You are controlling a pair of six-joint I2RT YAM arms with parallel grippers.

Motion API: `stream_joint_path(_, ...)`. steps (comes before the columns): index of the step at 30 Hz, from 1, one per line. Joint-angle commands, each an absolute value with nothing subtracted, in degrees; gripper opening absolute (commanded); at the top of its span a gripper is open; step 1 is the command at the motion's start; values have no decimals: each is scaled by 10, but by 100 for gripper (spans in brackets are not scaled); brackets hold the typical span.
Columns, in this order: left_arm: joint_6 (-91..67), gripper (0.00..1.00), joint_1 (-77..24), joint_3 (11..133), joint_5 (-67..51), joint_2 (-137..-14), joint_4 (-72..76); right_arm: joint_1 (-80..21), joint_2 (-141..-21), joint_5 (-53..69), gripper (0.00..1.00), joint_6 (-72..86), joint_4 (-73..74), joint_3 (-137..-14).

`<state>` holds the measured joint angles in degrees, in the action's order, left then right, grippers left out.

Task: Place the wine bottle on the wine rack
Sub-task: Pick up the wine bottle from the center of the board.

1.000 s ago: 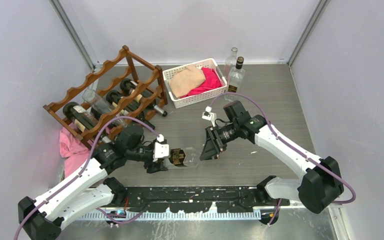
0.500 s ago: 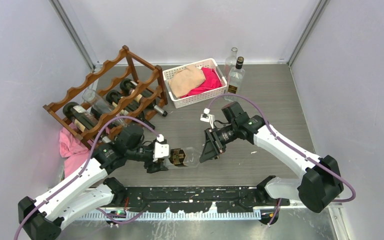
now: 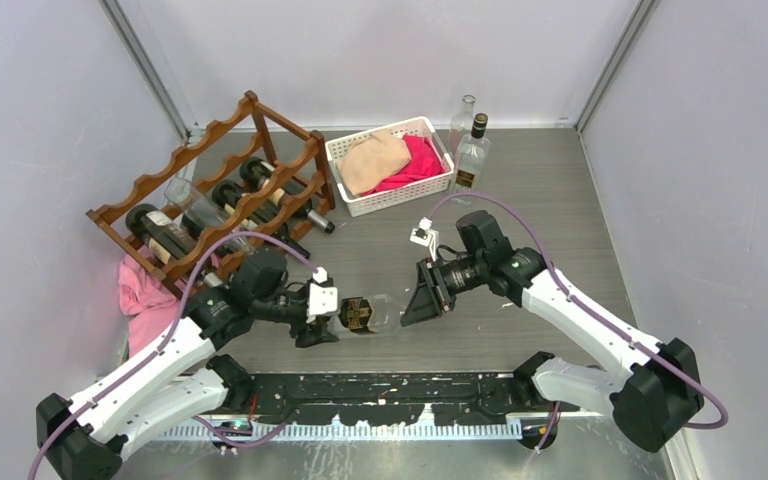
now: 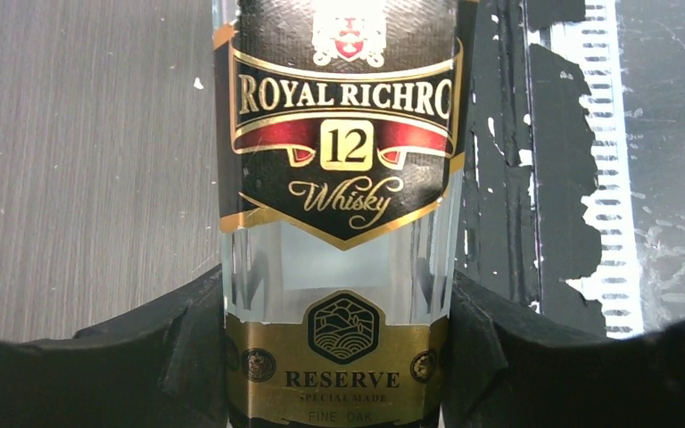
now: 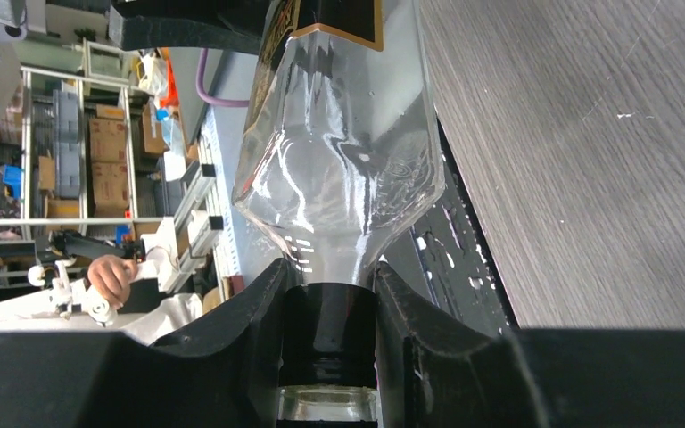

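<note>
Left gripper (image 3: 326,316): both fingers clamped on the lower body of the wine bottle (image 3: 365,313), one finger (image 4: 178,357) on each flat side. Label just ahead of the fingers reads "Royal Richro 12 Whisky".

Bottle lies on its side, spanning the gap between the two grippers, neck pointing toward the right gripper (image 3: 418,300). It is held clear of the table (image 3: 560,200).

Right gripper: fingers pressed against both sides of the dark neck, glass shoulder just past the fingertips (image 5: 259,312).

Beyond and left of the left gripper: wine rack (image 3: 225,190), dark bottles already lying in its tiers. Held bottle well apart from it.

Pink cloth (image 3: 140,295) left of the left gripper, at the rack's foot.

Beyond the right gripper: white basket (image 3: 400,197) with cloths; two upright bottles (image 3: 472,150) just beside it.
</note>
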<state>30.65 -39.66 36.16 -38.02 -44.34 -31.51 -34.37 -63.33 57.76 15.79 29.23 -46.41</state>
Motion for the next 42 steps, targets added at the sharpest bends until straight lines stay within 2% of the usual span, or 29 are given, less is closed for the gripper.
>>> stream_joint_path(1, 262, 72, -391, 372, -380, -420, -194, -350, -599, 587, 1, 212, 209, -446)
stream_joint_path(5, 255, 80, -391, 362, -379, -407, -180, -350, -597, 582, 1, 223, 194, -438)
stream_joint_path(9, 252, 84, -391, 357, -378, -399, -175, -350, -597, 578, 1, 227, 186, -433)
stream_joint_path(24, 220, 83, -391, 367, -366, -382, -161, -337, -547, 512, 1, 245, 155, -409)
stream_joint_path(32, 54, 82, -391, 479, -320, -396, -204, -325, -491, 482, 1, 273, 138, -394)
stream_joint_path(42, -30, 83, -391, 621, -281, -448, -303, -306, -448, 451, 1, 301, 128, -381)
